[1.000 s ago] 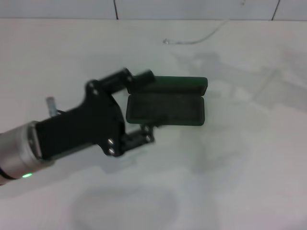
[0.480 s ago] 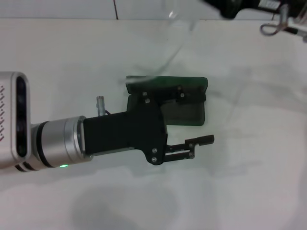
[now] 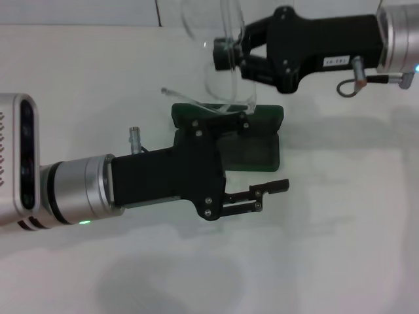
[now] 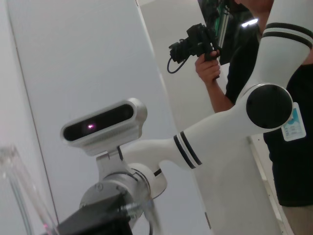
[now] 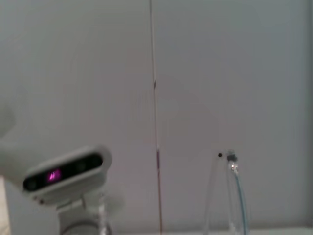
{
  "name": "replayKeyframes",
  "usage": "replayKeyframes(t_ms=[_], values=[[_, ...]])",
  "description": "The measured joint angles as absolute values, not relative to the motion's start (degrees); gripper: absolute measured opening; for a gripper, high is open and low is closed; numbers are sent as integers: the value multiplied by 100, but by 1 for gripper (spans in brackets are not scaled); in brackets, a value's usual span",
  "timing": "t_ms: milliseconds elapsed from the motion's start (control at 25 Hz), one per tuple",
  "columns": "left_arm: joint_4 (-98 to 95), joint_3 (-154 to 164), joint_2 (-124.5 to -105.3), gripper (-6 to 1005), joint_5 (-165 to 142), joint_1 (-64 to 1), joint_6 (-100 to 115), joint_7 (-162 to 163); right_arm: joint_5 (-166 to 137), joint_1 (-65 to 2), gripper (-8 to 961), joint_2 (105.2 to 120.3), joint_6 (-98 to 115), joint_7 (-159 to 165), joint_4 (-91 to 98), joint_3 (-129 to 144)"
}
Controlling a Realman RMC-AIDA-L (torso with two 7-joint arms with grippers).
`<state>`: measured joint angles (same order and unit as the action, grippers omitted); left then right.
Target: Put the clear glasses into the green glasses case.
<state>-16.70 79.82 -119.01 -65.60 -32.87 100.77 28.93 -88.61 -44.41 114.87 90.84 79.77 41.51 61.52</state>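
Observation:
The green glasses case (image 3: 267, 119) lies open in the middle of the table, lid raised at the back and dark lining (image 3: 254, 152) facing up. The clear glasses (image 3: 196, 103) hang tilted above the case's back left corner, one thin arm reaching down over the lid. My right gripper (image 3: 224, 56) comes in from the upper right and is shut on the glasses. My left gripper (image 3: 265, 154) reaches in from the left, open, with one finger over the lid and the other finger (image 3: 270, 188) in front of the case. The right wrist view catches a clear arm tip (image 5: 234, 186).
White table (image 3: 340, 235) all round the case, tiled wall edge at the back. In the left wrist view a person (image 4: 230, 73) holding a camera stands behind the robot's white arm (image 4: 215, 132).
My right gripper has come in from the upper right, bringing the clear glasses down over the case. My left gripper moved right across the case a second ago and has since barely shifted.

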Motion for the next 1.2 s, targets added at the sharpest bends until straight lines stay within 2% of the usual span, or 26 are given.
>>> replayKeyframes(t_ms=[1200], values=[[-1679, 7945, -11890, 638, -6521, -3360, 9992, 2901, -10689, -4703, 115, 11527, 9323, 8425, 4663, 6398]])
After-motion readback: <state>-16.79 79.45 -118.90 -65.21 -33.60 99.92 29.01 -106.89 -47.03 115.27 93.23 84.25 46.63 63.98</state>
